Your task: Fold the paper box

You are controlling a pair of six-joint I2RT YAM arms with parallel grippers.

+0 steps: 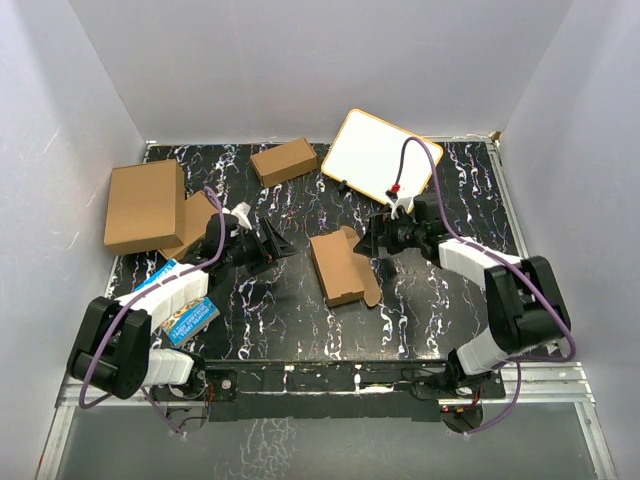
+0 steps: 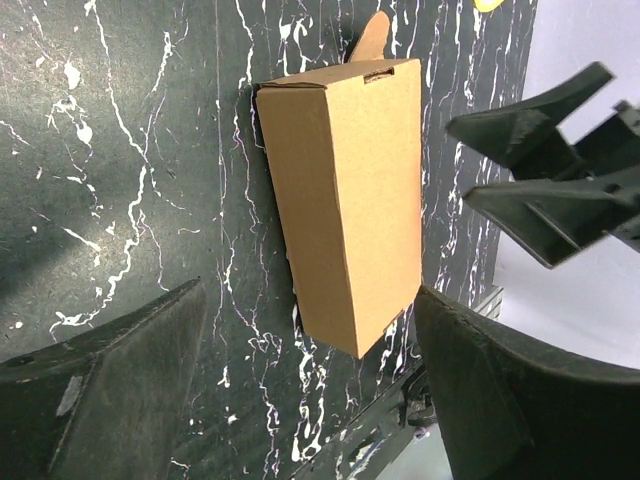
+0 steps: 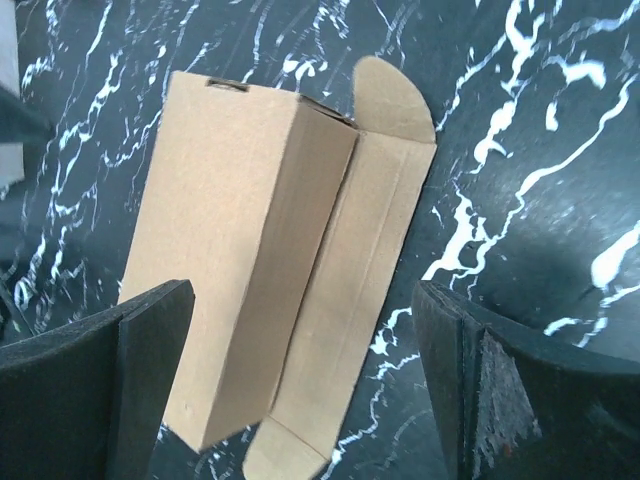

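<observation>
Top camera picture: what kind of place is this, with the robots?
Most likely a robot lab test booth, not a home. Plain white walls close in a black marbled table, a left arm and a right arm are bolted at its near edge, and the paper box lies between them.

Paper box (image 1: 338, 268): matt brown cardboard, smooth faces, raw cut edges.
Table top (image 1: 280, 320): black with white marble-like veining, smooth, faint sheen.
Right gripper (image 3: 300, 340), fingers (image 3: 520, 400): matt black plastic, grainy, layered along the edges.
Board (image 1: 375, 155), far right: smooth white face, pale wooden frame.
Carton (image 1: 145, 205), far left: matt brown cardboard.
Walls (image 1: 300, 60): plain matt white.
</observation>
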